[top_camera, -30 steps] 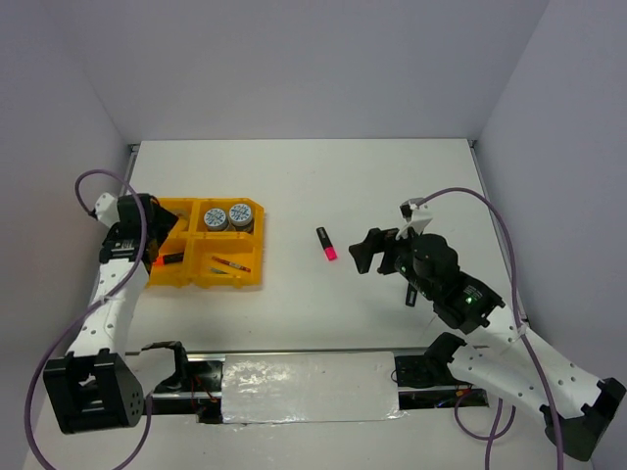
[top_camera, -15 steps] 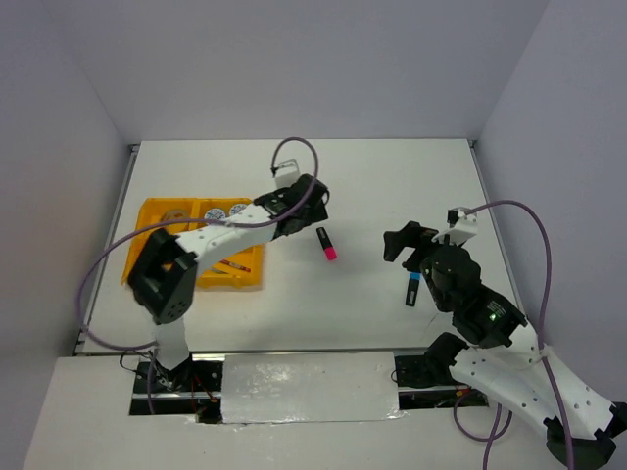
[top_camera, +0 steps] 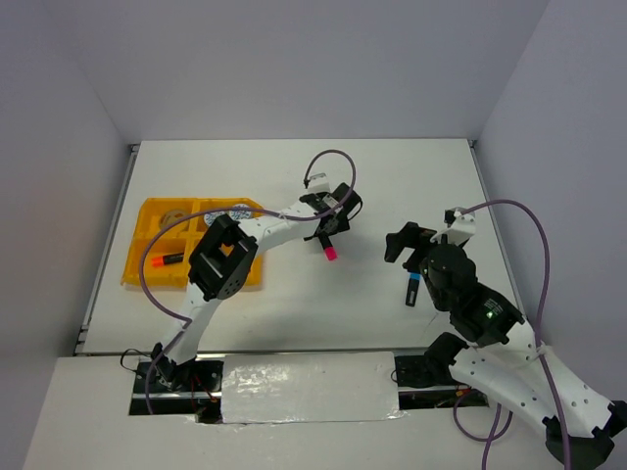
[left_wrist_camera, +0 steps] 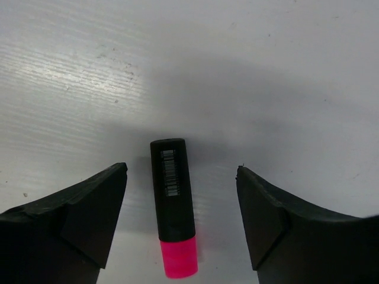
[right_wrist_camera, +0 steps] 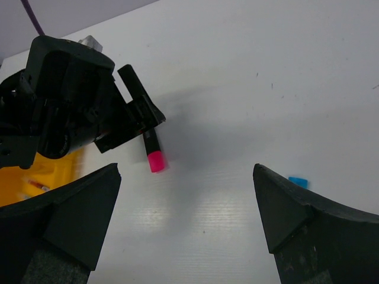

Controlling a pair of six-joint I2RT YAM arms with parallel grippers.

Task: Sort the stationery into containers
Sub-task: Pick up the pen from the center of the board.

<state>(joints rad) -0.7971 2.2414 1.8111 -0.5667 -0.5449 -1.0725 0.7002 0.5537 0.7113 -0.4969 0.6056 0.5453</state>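
The pink highlighter (top_camera: 327, 247), black-bodied with a pink cap, lies on the white table right of the yellow-orange tray (top_camera: 147, 240). My left gripper (top_camera: 331, 231) is open right over it. In the left wrist view the highlighter (left_wrist_camera: 173, 201) lies lengthwise between the spread fingers of the left gripper (left_wrist_camera: 180, 171), untouched. My right gripper (top_camera: 402, 243) is open and empty, right of the highlighter, which also shows in the right wrist view (right_wrist_camera: 154, 158). Blue-white tape rolls (top_camera: 238, 208) and a red pen (top_camera: 167, 259) lie in the tray, partly hidden by my left arm.
A blue-capped pen (top_camera: 412, 291) lies on the table beside my right arm; its blue tip shows in the right wrist view (right_wrist_camera: 298, 182). My left arm stretches across the tray's right half. White walls close the table at the back and sides.
My left arm has swung from the tray's left side across to the highlighter and now hovers open over it. My right gripper drew back a little to the right.
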